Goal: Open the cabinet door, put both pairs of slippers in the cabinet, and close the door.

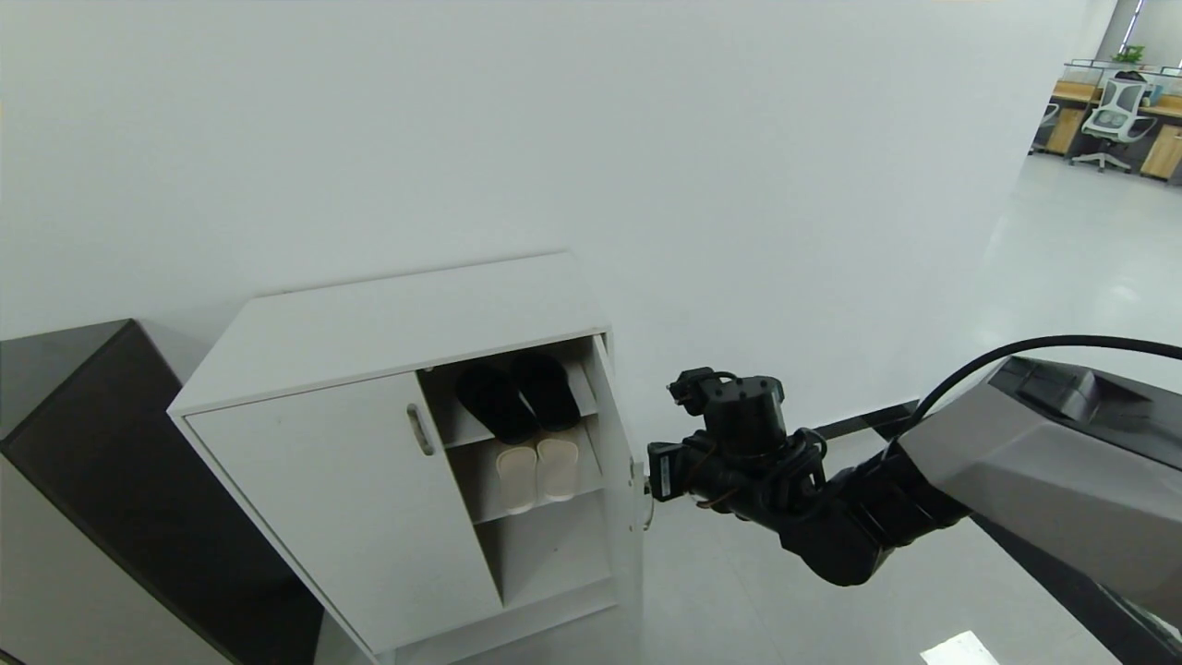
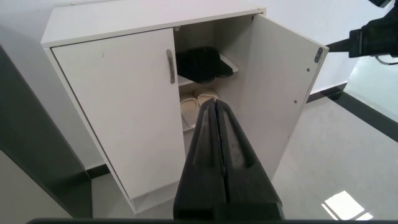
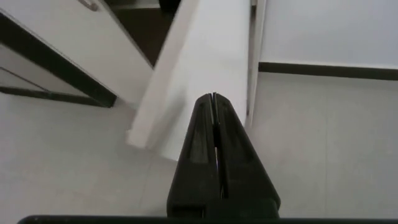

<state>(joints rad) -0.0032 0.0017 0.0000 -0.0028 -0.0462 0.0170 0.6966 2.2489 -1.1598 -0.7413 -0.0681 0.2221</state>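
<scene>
right claw (image 3: 213, 98), pinched together, sits by the cabinet (image 1: 397, 323), at its open door (image 1: 621, 434). left claw (image 2: 214, 104) is together too. black slippers (image 1: 517, 392) and white slippers (image 1: 538, 471) are inside. a hard push could make the door bounce back open.

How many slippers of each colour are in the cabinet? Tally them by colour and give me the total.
Black slippers: 2
White slippers: 2
Total: 4
</scene>
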